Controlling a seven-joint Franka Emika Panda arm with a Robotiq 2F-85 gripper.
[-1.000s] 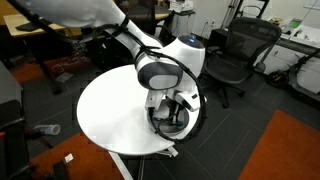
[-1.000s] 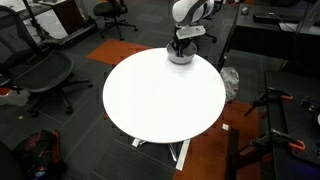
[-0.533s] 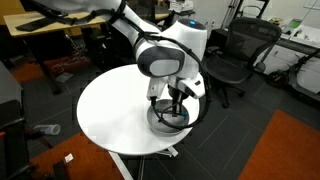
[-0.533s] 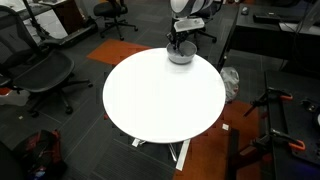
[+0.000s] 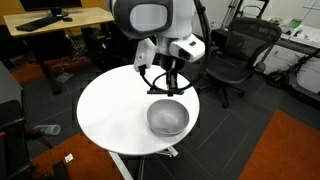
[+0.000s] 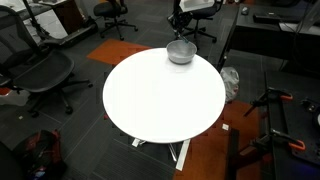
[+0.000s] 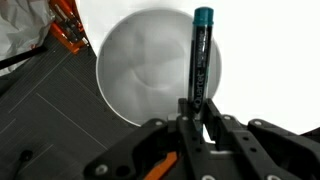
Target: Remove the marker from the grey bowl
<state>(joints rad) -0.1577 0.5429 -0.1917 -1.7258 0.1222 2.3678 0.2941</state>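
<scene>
- Grey, round and metallic-looking with a paler rim, the grey bowl sits on the white round table, close to its edge in both exterior views.
- No marker shows inside the bowl. In the wrist view its bare inside is smooth and clear.
- The marker, a slim dark stick with a teal-green end, is pinched between the fingers of the black Robotiq gripper. The dark body sits in the jaws and the teal end points away from the wrist.
- In an exterior view the gripper hangs above the bowl, apart from its rim, with the marker only a thin dark line below it. From the opposite side the gripper again stands over the bowl, though the marker is too small to make out there.
- Judged from this, the lifting step looks done and the carrying step is in hand. The marker is out of the bowl but not yet away from it.
- The next move probably calls for a sideways shift over bare tabletop, then a descent before the fingers spread.
- Letting go here risks the marker falling back into the bowl. Being round and slim, it may also roll toward the near table edge.
</scene>
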